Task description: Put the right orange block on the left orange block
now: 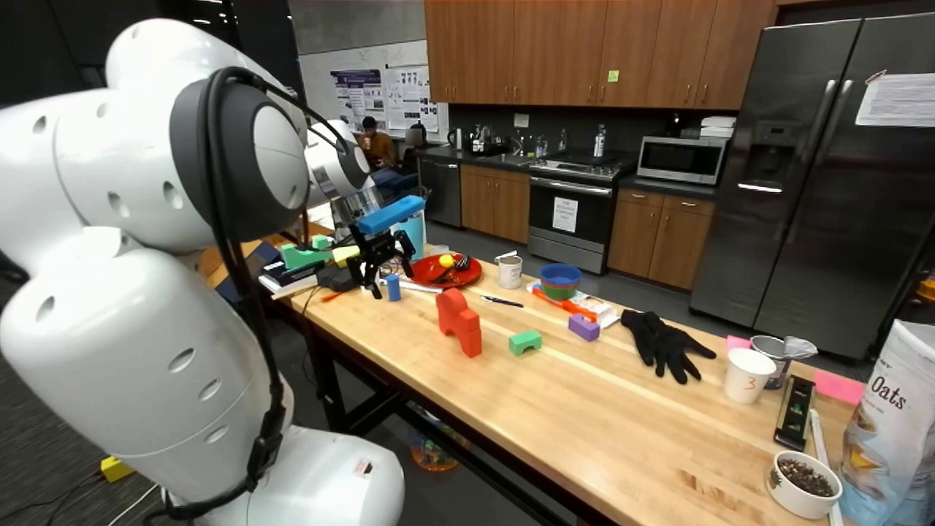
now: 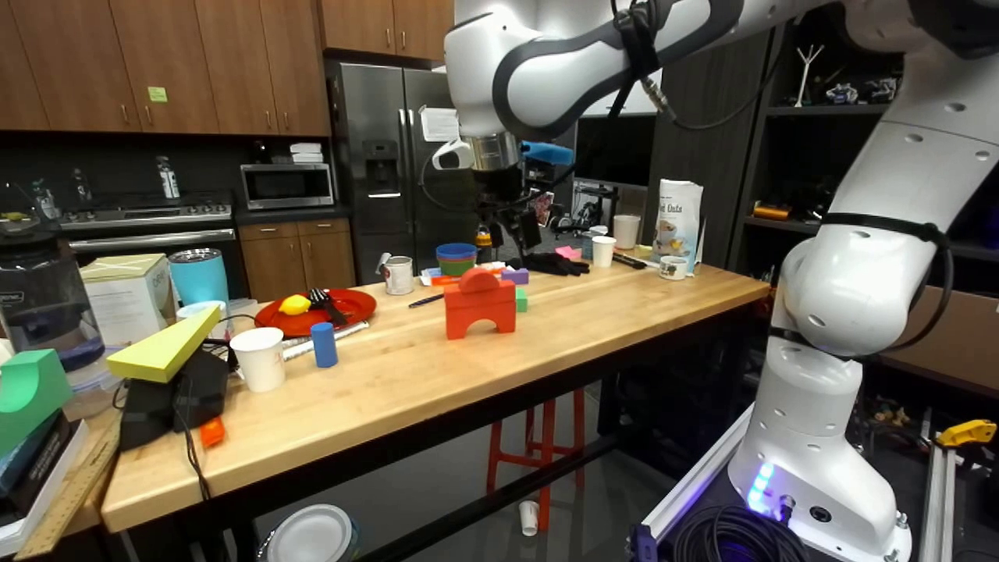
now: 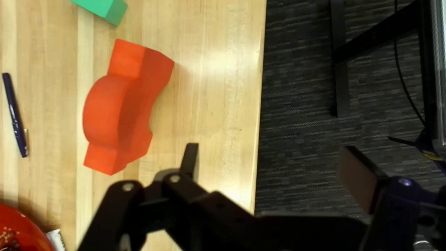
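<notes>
Two orange-red blocks stand stacked on the wooden table. A half-round block (image 1: 452, 302) rests on top of an arch-shaped block (image 1: 467, 336). The half-round (image 2: 478, 282) and arch (image 2: 480, 310) show the same stack in an exterior view. In the wrist view the half-round (image 3: 102, 109) lies along the top of the arch (image 3: 127, 61). No other orange-red block like these shows, so I cannot match the left and right names. My gripper (image 3: 270, 153) is open and empty, apart from the stack. One finger is over the table, the other over the floor. It also shows in both exterior views (image 1: 387, 276) (image 2: 515, 236).
A green block (image 1: 525, 342) stands near the stack, with a purple block (image 1: 584, 327) farther off. A blue cylinder (image 2: 324, 345), a red plate (image 2: 363, 304) and a pen (image 3: 14, 115) lie around it. The table's edge (image 3: 259, 115) runs below the gripper.
</notes>
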### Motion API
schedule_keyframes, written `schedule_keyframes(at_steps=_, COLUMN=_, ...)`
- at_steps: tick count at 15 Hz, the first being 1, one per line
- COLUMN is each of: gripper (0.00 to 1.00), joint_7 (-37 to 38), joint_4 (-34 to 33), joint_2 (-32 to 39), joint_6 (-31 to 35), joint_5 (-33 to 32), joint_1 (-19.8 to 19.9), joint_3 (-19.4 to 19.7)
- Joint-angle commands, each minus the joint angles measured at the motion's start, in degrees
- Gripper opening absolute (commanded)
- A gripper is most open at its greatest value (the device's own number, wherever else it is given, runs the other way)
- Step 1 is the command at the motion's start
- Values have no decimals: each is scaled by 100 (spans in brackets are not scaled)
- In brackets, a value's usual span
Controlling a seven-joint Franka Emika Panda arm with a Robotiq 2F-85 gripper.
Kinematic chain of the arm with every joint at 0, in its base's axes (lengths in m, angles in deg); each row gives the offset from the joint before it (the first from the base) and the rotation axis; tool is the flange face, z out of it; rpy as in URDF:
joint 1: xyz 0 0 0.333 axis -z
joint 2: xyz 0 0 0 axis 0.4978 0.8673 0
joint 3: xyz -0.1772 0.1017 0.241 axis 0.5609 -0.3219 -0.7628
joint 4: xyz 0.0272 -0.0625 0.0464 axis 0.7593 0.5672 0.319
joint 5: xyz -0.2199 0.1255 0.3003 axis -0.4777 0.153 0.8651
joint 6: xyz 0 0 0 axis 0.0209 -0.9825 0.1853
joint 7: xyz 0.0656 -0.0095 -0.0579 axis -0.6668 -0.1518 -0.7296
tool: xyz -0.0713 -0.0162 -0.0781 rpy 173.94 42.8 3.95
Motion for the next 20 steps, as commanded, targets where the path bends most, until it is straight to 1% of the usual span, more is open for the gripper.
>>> schedule_keyframes(at_steps=1, gripper=100, joint_7=-649, joint_4=411, joint_2=-203, joint_6=410, joint_5=382, joint_1=-81, joint_3=262)
schedule_keyframes(at_steps=2, gripper=100, joint_7=-304, joint_4=161, joint_2=-7, joint_6=173, joint_5=197, joint_1=-28, joint_3=110)
schedule_keyframes(at_steps=4, gripper=100, joint_7=-481, joint_4=262, joint_2=-8, joint_6=290, joint_5=288, joint_1=-18, joint_3=171)
schedule_keyframes(at_steps=7, gripper=100, joint_7=-523, joint_4=275, joint_2=-14, joint_6=316, joint_5=314, joint_1=-17, joint_3=183)
schedule_keyframes(at_steps=8, gripper=100, joint_7=-572, joint_4=340, joint_2=1, joint_6=349, joint_5=312, joint_1=-6, joint_3=205)
schedule_keyframes(at_steps=10, gripper=100, joint_7=-317, joint_4=759, joint_2=-159, joint_6=385, joint_5=248, joint_1=4, joint_3=151)
schedule_keyframes(at_steps=12, gripper=100, joint_7=179, joint_4=1323, joint_2=-333, joint_6=282, joint_5=234, joint_1=-23, joint_3=49)
schedule_keyframes(at_steps=13, gripper=100, joint_7=572, joint_4=1781, joint_2=-477, joint_6=350, joint_5=270, joint_1=-85, joint_3=-50)
schedule_keyframes(at_steps=15, gripper=100, joint_7=1398, joint_4=2295, joint_2=-505, joint_6=339, joint_5=361, joint_1=-226, joint_3=-267)
schedule_keyframes(at_steps=17, gripper=100, joint_7=2240, joint_4=2853, joint_2=-483, joint_6=475, joint_5=546, joint_1=-485, joint_3=-504)
schedule_keyframes(at_steps=19, gripper=100, joint_7=3130, joint_4=3353, joint_2=-384, joint_6=752, joint_5=856, joint_1=-809, joint_3=-813)
schedule_keyframes(at_steps=20, gripper=100, joint_7=2528, joint_4=2855, joint_2=-170, joint_6=479, joint_5=628, joint_1=-653, joint_3=-547)
